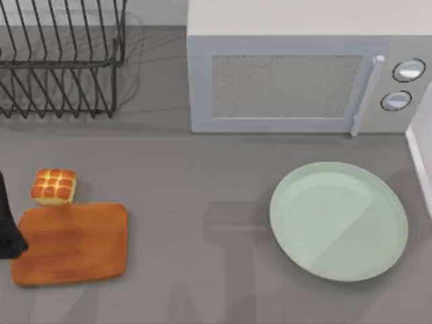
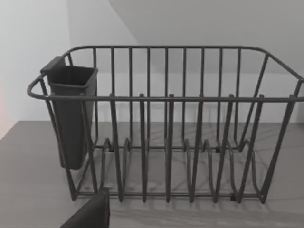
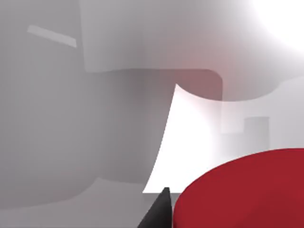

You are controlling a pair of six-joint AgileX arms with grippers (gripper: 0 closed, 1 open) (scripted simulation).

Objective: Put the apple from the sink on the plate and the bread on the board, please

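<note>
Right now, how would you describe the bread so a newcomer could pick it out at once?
Start at the wire dish rack in the top view's far left corner and come toward the near edge to the orange-brown board. The bread sits just beyond the board's far left corner: a small square golden-brown bun with a grid-scored top.

One plate (image 1: 339, 221), one bread (image 1: 54, 186), one board (image 1: 71, 244), one apple (image 3: 242, 190), one microwave (image 1: 297, 74), one dish rack (image 1: 61, 57).
</note>
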